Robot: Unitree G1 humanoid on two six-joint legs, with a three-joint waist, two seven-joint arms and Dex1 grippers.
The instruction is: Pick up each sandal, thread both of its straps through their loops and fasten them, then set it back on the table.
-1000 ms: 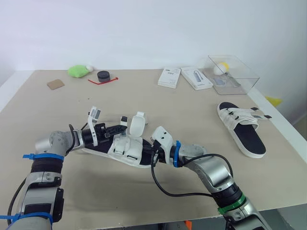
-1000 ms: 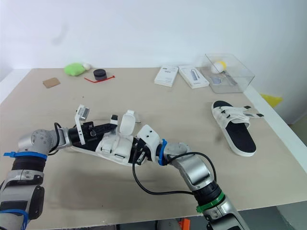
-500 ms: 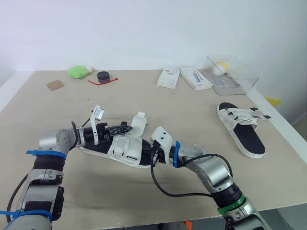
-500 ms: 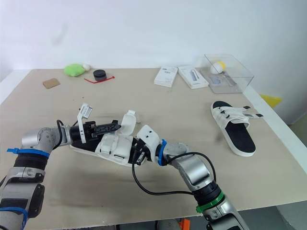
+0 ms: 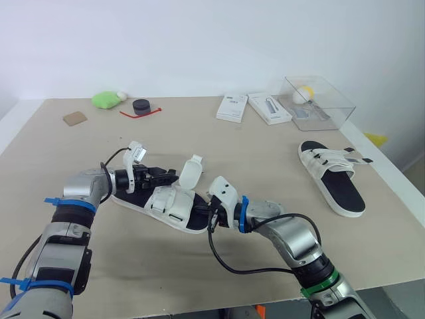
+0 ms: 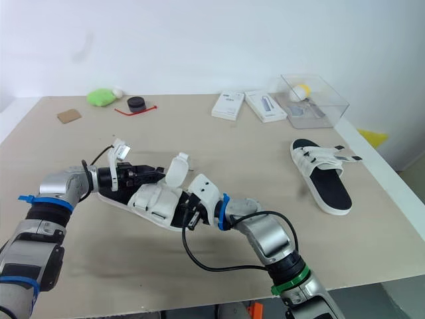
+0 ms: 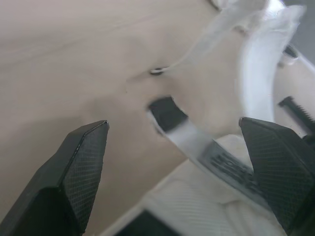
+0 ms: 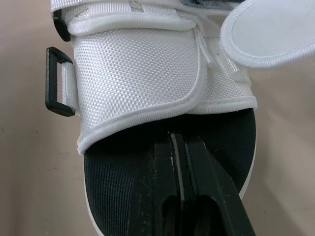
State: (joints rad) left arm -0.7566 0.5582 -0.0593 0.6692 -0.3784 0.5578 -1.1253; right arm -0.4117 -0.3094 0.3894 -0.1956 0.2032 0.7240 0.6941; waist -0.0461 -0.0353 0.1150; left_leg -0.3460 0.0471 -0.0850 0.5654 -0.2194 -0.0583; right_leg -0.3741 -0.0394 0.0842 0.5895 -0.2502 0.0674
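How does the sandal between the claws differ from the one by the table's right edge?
The near sandal has one strap standing up loose; on the far sandal both straps stick out loose past its right side. The near sandal sits between the open left claw and the shut right claw; the far sandal lies alone. Both are white with black footbeds.

Left arm reaching in from lower left, left gripper (image 5: 166, 177) fingers spread wide, right arm bent at lower centre, right gripper (image 8: 177, 140) fingers pressed together.
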